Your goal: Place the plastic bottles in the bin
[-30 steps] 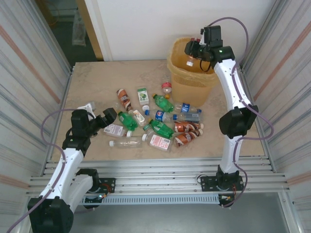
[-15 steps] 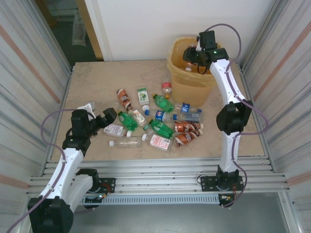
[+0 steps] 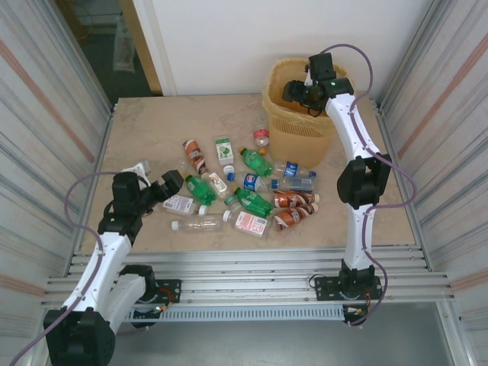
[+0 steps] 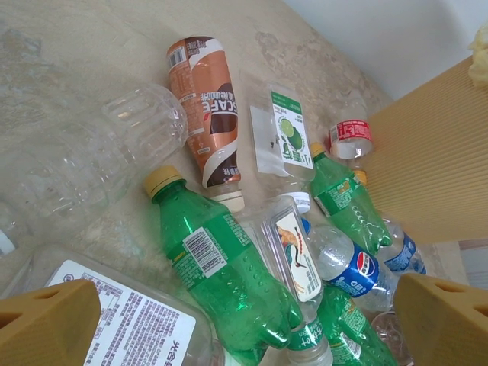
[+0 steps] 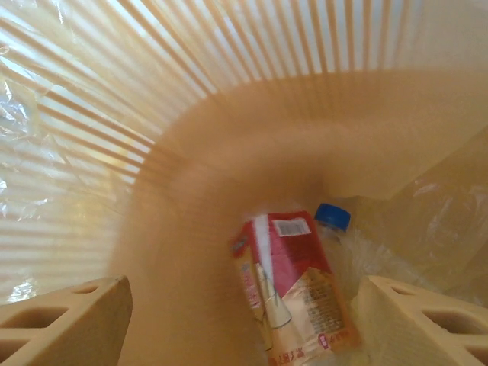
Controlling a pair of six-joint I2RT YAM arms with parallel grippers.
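top external is showing the right gripper (image 3: 299,93) hanging over the bin (image 3: 278,126). left wrist is showing the left gripper (image 4: 244,316) gaping empty above the plastic bottles (image 4: 221,267). right wrist is showing the right fingers (image 5: 61,320) spread and empty, a red-labelled bottle (image 5: 293,290) lying below them.

A pale beige, marbled counter (image 3: 145,130) spreads under my left pincer (image 3: 171,183) and runs on ahead of it. Just ahead of my right pincer (image 3: 299,91) stands a plain white wall (image 3: 229,46). A ribbed metal panel (image 3: 46,114) rises well out to the left of my left pincer, and a second ribbed panel (image 3: 450,152) stands to the right of my right pincer. A wooden door frame (image 3: 143,46) stands far ahead of my left pincer. Slotted metal rails (image 3: 244,271) run behind both pincers, on the near side.
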